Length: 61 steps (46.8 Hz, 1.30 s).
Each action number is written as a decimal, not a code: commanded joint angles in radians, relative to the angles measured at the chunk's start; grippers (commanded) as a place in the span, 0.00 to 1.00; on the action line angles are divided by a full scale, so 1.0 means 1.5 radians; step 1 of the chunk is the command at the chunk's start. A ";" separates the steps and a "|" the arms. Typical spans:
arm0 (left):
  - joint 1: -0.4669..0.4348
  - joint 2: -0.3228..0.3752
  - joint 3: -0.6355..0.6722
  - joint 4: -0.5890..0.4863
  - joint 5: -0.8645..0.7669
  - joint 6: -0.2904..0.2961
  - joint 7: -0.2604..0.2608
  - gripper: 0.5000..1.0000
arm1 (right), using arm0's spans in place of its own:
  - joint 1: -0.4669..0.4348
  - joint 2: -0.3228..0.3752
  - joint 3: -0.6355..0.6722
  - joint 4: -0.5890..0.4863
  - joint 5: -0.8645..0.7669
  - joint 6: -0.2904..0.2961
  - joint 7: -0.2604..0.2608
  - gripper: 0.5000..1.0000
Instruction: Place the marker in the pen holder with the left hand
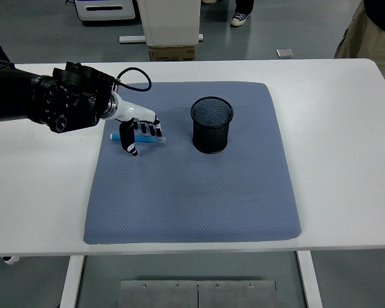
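Lying flat on the far-left part of a blue-grey mat, a light blue marker is seen with its length running left to right. The left hand is set over it, the arm reaching in from the left edge; its fingers are curled down around the marker, which rests on the mat, though whether they actually pinch it cannot be told. A black cable loops off the wrist on the far side.

Right of the marker, a black mesh holder stands upright on the mat, apart from the hand, with bare mat between the two. The holder's mouth is open upward and nothing can be made out inside it.

The mat covers the middle of the white table. Wide bare strips of table are left on both sides, and most of the mat near the front edge is free.

Beyond the far edge, a white pedestal with a cardboard box at its foot is seen on the floor, and part of a person shows at the top right. No legible writing is visible.
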 commanded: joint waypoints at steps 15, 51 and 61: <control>0.000 -0.006 -0.003 0.000 0.000 0.001 0.009 0.40 | 0.000 0.000 0.000 0.000 0.000 0.000 0.000 1.00; 0.017 -0.010 -0.003 -0.001 0.045 0.049 0.009 0.25 | 0.000 0.000 0.000 0.000 0.000 0.000 0.000 1.00; 0.018 -0.010 -0.003 -0.001 0.047 0.049 0.009 0.21 | 0.000 0.000 0.000 0.000 0.000 0.000 0.000 1.00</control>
